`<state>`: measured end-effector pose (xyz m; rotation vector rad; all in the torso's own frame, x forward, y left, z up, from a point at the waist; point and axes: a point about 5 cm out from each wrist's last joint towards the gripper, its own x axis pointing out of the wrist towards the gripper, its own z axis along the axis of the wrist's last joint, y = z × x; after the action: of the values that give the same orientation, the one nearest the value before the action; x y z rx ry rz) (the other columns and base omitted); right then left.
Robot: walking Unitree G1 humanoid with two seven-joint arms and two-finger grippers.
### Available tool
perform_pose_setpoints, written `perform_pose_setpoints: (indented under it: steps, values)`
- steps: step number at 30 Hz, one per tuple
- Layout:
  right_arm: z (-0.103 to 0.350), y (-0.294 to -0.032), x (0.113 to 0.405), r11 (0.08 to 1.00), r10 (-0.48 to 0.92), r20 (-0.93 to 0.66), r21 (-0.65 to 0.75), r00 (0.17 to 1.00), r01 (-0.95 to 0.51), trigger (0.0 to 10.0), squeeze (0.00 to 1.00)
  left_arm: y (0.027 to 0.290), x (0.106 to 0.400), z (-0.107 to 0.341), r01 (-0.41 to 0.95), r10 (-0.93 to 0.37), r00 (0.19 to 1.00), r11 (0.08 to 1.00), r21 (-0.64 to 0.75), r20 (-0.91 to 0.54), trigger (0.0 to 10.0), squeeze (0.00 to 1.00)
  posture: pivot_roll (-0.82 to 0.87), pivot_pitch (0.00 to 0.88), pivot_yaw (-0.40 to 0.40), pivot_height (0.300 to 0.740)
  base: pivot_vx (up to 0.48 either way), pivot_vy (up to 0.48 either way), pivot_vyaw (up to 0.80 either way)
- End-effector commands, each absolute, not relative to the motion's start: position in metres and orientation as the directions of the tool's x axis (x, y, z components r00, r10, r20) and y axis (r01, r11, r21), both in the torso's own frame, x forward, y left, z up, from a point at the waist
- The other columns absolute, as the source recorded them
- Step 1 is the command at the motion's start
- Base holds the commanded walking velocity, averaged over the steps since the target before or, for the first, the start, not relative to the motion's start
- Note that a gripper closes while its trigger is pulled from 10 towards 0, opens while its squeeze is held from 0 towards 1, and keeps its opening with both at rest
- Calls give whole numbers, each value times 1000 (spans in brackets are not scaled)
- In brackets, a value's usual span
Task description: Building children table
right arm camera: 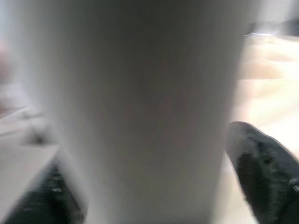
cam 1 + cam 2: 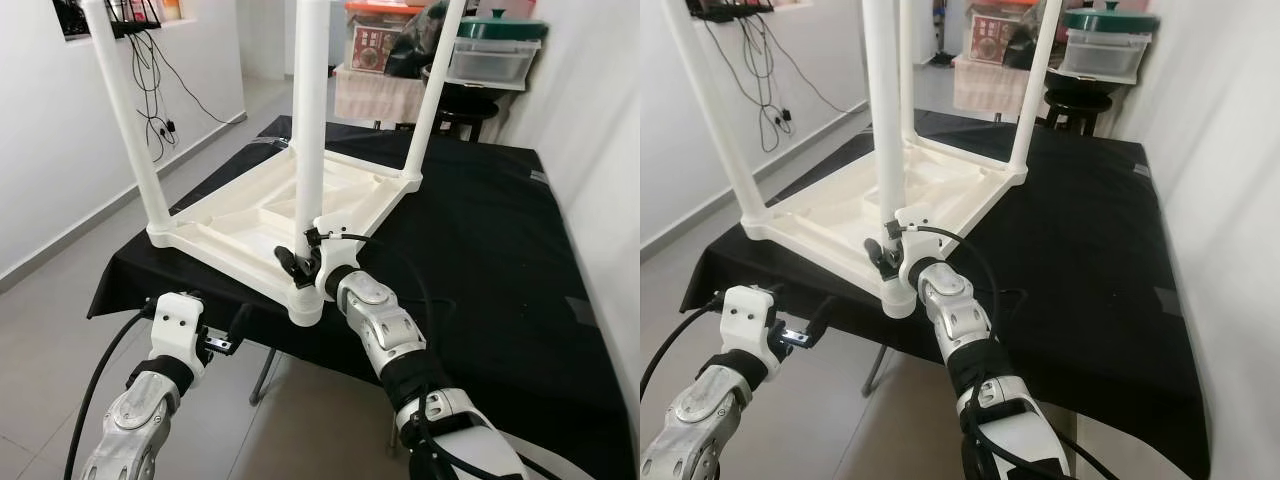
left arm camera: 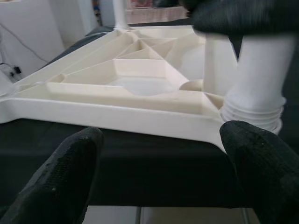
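While the white plastic table (image 2: 290, 215) lies upside down on the black cloth (image 2: 480, 220), its ribbed underside faces up and its legs stand vertical, their long axes pointing at the ceiling. The right gripper (image 2: 300, 262) is at the near corner leg (image 2: 309, 120), low on the tube just above the threaded socket (image 2: 306, 305), with one black finger on each side of the leg; the right wrist view shows the tube between the two fingers (image 1: 264, 172), open around it. The left gripper (image 2: 228, 338) hovers above and in front of the cloth's near edge, just short of the table's near rim, its fingers (image 3: 70, 172) spread apart with nothing between them. From this gripper, the near corner leg and its socket lie ahead and toward the right arm. The other legs (image 2: 125, 110) rise farther back.
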<state>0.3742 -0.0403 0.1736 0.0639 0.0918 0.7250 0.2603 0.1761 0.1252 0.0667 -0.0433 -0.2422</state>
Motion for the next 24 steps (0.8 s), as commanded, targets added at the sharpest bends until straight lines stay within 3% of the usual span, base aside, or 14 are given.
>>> perform_pose_setpoints:
  steps: [1,2,3,5,10,14,15,21,23,24]
  values:
    - [192,-34,375,656,752,9,94,659,-749,10000,1000,177,261,122,236,-239,971,969,76,22,10000,0,-6,0,-48,740,0,0,0]
    - [196,-34,374,581,813,10,73,583,-811,10000,612,176,261,122,236,-239,971,969,77,22,10000,0,-1,0,-51,740,0,0,0]
    - [196,-36,374,518,855,-3,43,518,-855,10000,0,176,261,121,236,-238,971,969,77,22,10000,0,0,0,-52,740,0,0,0]
    - [196,-36,374,518,855,-3,43,518,-855,10000,0,176,261,121,236,-238,971,969,77,22,10000,0,0,0,-52,740,0,0,0]
    - [194,-37,374,380,921,-95,-7,379,-925,10000,0,176,261,121,237,-240,971,968,82,20,10000,0,9,0,-46,740,0,0,0]
    - [194,-37,373,358,929,-97,-14,357,-934,10000,0,176,261,121,238,-240,971,968,82,19,10000,0,9,0,-46,740,0,0,0]
    - [194,-37,373,356,930,-98,-10,355,-934,0,0,177,261,121,238,-241,970,968,83,18,10000,0,11,0,-45,740,0,0,0]
    - [192,-39,372,327,941,-98,16,323,-945,0,0,177,261,121,239,-242,970,967,83,17,10000,0,14,0,-46,740,0,0,0]
    - [190,-43,374,354,931,-99,17,351,-935,0,0,177,261,121,239,-242,970,967,83,17,10000,0,11,0,-50,740,0,0,0]
    - [187,-49,376,407,909,-103,15,403,-913,0,0,177,260,122,239,-241,970,967,83,17,10000,0,11,0,-51,740,0,0,0]
